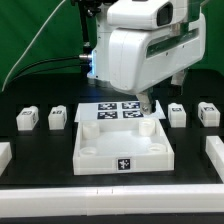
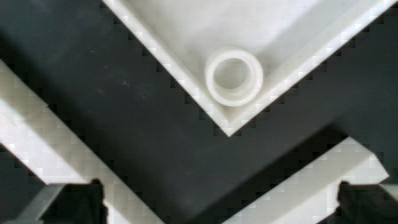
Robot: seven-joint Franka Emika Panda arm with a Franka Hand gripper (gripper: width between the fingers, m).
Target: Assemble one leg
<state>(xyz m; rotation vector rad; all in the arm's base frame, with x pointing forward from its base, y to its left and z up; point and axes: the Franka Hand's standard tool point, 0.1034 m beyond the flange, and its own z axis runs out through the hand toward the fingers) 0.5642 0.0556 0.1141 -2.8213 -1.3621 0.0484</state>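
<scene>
**Claw wide open above panel corner, all four legs untouched**

In the exterior view, the white panel [image 1: 95, 163] lies flat on the black counter [image 1: 40, 150], with a black-and-white tag [image 1: 122, 164] on its front wall. White pieces are cut off by the frame at the exterior view's left [image 1: 3, 155] and right [image 1: 215, 152].

Behind the panel's front half, four legs stand in a row, apart from the panel. Counted from the exterior view's left, they are the first leg [image 1: 27, 119], the second leg [image 1: 58, 117], the third leg [image 1: 177, 115] and the fourth leg [image 1: 208, 112]. Two sit on each side, and none is held.

Further back, the marker board [image 1: 118, 110] lies just beyond the panel's far edge. The claw [image 1: 148, 107] hangs by the panel's near corner on the exterior view's right.

In the wrist view, the claw [image 2: 210, 205] is spread wide with nothing between its fingers [image 2: 57, 198]. Past them are the panel [image 2: 267, 25] corner and its round socket [image 2: 235, 78].
</scene>
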